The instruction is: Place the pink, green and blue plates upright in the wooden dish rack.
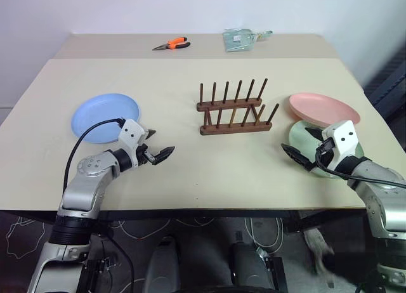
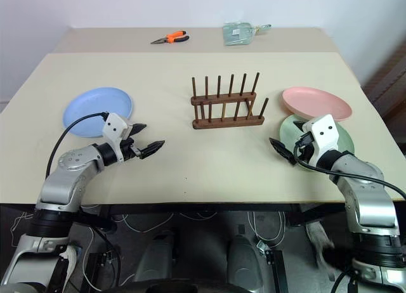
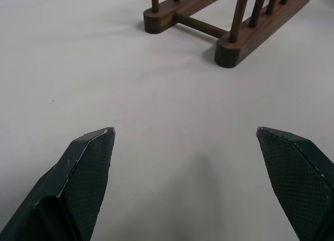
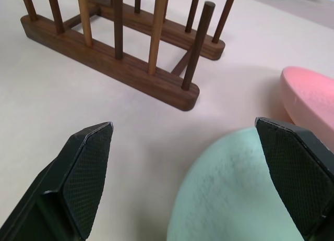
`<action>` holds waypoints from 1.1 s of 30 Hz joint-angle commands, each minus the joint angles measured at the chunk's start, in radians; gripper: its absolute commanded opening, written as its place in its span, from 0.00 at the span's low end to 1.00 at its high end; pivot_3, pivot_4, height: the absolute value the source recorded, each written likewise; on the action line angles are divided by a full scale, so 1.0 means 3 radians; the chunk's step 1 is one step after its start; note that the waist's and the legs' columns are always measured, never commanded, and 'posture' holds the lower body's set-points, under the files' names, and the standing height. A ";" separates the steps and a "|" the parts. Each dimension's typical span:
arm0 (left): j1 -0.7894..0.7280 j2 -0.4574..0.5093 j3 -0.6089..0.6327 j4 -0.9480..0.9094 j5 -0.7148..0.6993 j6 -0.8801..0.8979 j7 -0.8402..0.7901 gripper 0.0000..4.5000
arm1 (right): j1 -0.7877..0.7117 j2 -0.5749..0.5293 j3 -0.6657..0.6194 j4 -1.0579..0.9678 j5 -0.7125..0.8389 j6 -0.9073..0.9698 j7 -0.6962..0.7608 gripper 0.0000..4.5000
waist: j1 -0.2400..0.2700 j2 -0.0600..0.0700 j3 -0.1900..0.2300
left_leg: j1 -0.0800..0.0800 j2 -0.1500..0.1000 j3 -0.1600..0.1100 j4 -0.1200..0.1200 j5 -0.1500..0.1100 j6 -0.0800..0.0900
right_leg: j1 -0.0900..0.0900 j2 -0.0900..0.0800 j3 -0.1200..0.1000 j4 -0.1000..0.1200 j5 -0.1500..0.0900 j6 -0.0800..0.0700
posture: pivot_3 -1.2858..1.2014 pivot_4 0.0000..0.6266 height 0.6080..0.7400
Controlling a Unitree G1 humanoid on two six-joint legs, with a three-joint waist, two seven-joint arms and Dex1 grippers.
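Left eye view: wooden dish rack (image 1: pixel 233 110) at table (image 1: pixel 190 172) centre, pegs empty; blue plate (image 1: pixel 104 117) flat on robot's left; green plate (image 1: pixel 304 137) flat on right, pink plate (image 1: pixel 323 108) just behind it, rims seem overlapping. Left gripper (image 1: pixel 157 155) spread wide, holds nothing, hovers beside blue plate. Right gripper (image 4: pixel 193 163) also wide, empty, over near edge of green plate. Risks, as judgement: flat shallow plate can slide away from fingers; lifting green can drag pink; thin pegs can catch rim and light rack can shift or tip
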 commanded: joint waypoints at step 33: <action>-0.2478 -0.1233 -0.0769 0.3894 0.0957 -0.1613 -0.0582 0.69 | 0.0742 0.0617 0.0278 -0.1572 -0.0069 0.0427 -0.0903 1.00 | 0.0077 -0.0002 0.0000 | -0.0007 -0.0002 -0.0001 0.0004 -0.0001 0.0002 | -0.0004 0.0000 -0.0001 0.0000 -0.0003 0.0007 | 0.52 0.24 1.00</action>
